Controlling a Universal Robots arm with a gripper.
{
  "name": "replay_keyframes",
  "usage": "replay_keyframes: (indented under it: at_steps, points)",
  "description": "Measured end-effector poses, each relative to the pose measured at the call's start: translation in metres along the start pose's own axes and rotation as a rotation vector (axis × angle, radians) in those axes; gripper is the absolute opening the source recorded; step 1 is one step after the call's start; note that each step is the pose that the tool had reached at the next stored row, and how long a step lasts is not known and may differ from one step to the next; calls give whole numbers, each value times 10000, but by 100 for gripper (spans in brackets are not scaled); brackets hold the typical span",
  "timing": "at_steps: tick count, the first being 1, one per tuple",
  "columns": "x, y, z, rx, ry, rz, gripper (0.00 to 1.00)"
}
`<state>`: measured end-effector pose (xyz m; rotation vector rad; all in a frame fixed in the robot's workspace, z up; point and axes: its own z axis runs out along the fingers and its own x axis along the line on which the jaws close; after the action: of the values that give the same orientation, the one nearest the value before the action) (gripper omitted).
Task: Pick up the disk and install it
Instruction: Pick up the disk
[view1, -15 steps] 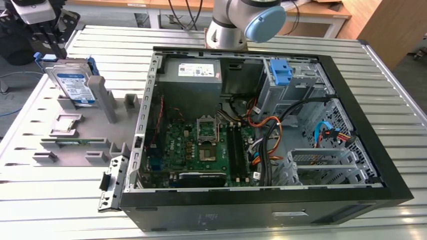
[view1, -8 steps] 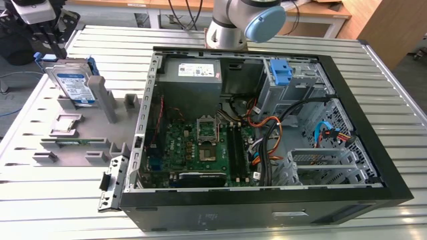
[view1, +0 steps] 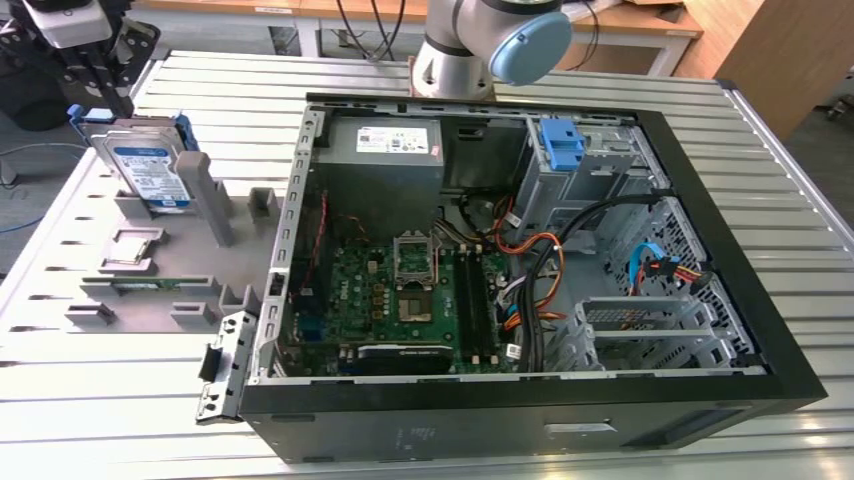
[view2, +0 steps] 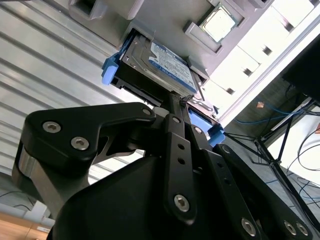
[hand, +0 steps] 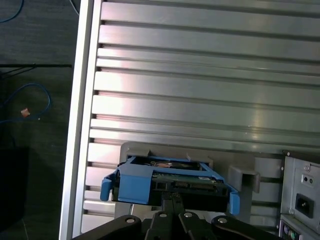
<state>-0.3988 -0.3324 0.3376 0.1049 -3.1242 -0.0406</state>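
The disk (view1: 147, 165) stands on edge in a grey holder (view1: 200, 215) at the exterior view's left, its white-and-blue label facing out and a blue rail bracket around it. My gripper (view1: 118, 105) hangs just above and behind its upper edge. In both wrist views the disk (view2: 167, 65) (hand: 170, 175) lies right at the tips of my gripper (view2: 176, 100) (hand: 172, 196). The black fingers are pressed together, shut, with nothing between them.
An open computer case (view1: 534, 405) takes up the middle and right of the slatted metal table (view1: 107, 400), with a motherboard, cables and a blue-latched drive bay (view1: 563, 145) inside. The grey holder also carries a small square chip (view1: 131, 248). The arm's base (view1: 461, 55) stands behind the case.
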Motion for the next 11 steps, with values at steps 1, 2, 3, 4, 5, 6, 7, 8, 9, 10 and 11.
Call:
replay_keyframes:
  at_steps: [1,2,3,4,5,6,7,8,9,10,11]
  points:
    - [0,0,0,0,0,-17,11]
    - [0,0,0,1,1,-43,11]
    - [0,0,0,1,2,-90,11]
    - [0,0,0,2,4,-162,11]
    - [0,0,1,3,6,-247,11]
    - [0,0,0,5,9,-345,11]
    - [0,0,1,7,12,-474,11]
    - [0,0,1,9,16,-617,11]
    - [0,0,1,11,20,-762,11]
    - [0,0,1,13,24,-914,11]
    - [0,0,1,15,28,-1066,11]
